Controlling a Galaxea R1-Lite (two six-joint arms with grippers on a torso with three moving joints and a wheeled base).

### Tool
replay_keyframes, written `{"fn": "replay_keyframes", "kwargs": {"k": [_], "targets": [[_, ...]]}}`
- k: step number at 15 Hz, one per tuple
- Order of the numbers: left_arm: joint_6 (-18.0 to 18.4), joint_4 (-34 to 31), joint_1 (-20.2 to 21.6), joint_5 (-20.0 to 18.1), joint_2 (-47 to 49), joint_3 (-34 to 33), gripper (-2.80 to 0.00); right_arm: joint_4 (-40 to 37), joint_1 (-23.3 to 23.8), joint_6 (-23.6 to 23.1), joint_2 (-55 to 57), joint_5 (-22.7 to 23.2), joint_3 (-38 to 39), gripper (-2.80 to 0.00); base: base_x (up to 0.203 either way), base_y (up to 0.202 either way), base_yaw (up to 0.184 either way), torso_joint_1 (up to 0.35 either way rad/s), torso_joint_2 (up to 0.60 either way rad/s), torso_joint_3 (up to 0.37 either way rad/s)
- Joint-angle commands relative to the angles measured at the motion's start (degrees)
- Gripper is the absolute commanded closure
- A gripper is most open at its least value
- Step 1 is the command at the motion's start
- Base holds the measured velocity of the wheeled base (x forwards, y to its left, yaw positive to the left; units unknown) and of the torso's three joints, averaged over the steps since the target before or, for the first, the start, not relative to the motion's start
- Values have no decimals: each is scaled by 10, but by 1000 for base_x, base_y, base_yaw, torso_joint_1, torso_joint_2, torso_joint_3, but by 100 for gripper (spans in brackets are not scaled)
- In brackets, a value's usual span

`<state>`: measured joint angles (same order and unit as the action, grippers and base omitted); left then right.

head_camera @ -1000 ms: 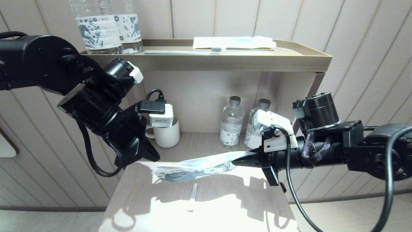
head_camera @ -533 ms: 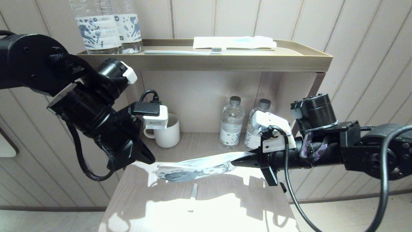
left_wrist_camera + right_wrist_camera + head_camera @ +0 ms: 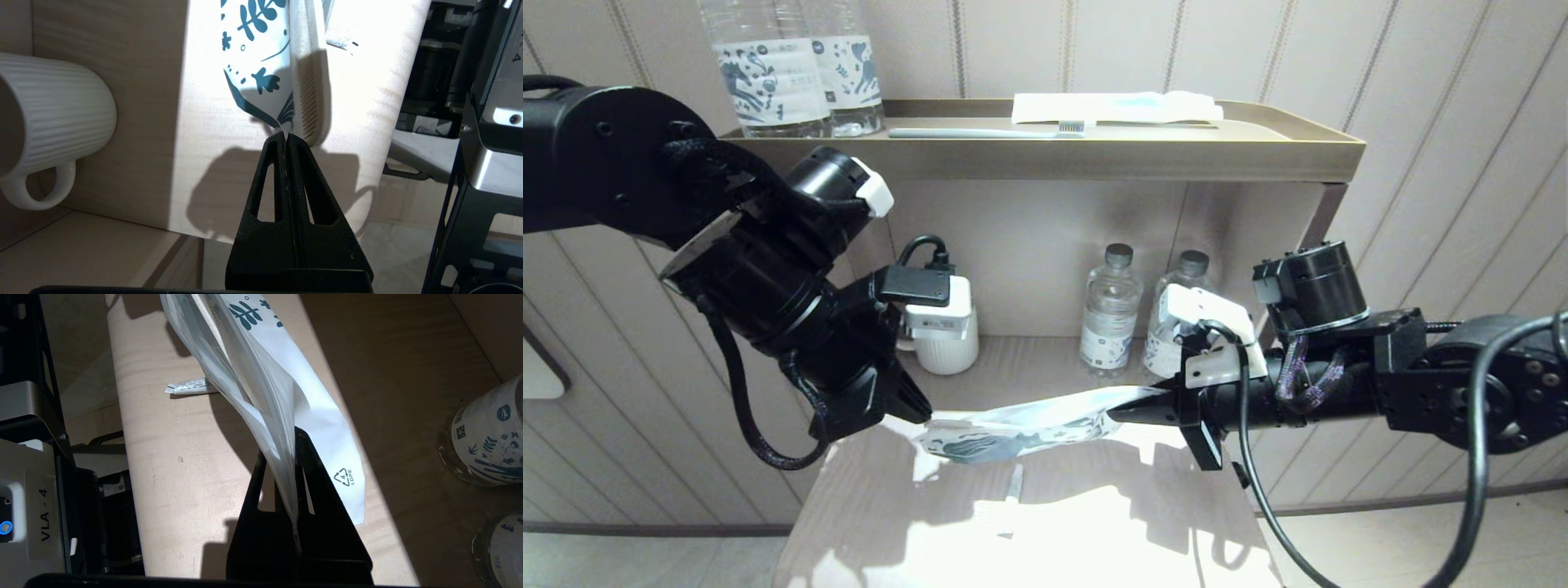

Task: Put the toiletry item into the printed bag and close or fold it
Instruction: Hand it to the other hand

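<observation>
The printed bag (image 3: pixel 1021 425), white with blue doodles, hangs stretched above the small wooden table (image 3: pixel 1094 531). My right gripper (image 3: pixel 1123 410) is shut on its right end, and the film runs between the fingers in the right wrist view (image 3: pixel 291 437). My left gripper (image 3: pixel 921 415) is shut, its tips (image 3: pixel 285 135) touching the bag's (image 3: pixel 253 49) left corner; no film clearly sits between them. A beige toothed comb (image 3: pixel 308 94) shows along the bag's side, seemingly inside. A small white tube (image 3: pixel 1013 483) lies on the table under the bag (image 3: pixel 286 384).
A white ribbed mug (image 3: pixel 947 351) and two small water bottles (image 3: pixel 1109 314) stand at the back of the table. Above, a tray shelf (image 3: pixel 1307 151) holds a toothbrush (image 3: pixel 988 132), a white packet (image 3: pixel 1115 106) and two large horse-label bottles (image 3: pixel 768 73).
My left gripper moved a little to the left, then came back right until its tips met the bag's left corner. The right gripper and bag barely moved.
</observation>
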<state>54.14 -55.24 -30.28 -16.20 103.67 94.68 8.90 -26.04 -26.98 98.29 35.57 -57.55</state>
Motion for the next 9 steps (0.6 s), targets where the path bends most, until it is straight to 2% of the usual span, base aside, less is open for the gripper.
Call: {"fn": "replay_keyframes", "kwargs": {"k": [1, 4, 9], "targets": [[3, -6, -2, 2, 2, -3, 0, 1, 1, -2, -2, 2, 0, 0, 0, 0, 0, 0, 0, 0], [4, -3, -1, 4, -5, -23, 0, 1, 13, -3, -3, 3, -1, 0, 0, 0, 0, 0, 0, 0], [4, -1, -9, 2, 4, -17, 0, 1, 11, -3, 0, 2, 2, 0, 0, 0, 0, 0, 0, 0]]}}
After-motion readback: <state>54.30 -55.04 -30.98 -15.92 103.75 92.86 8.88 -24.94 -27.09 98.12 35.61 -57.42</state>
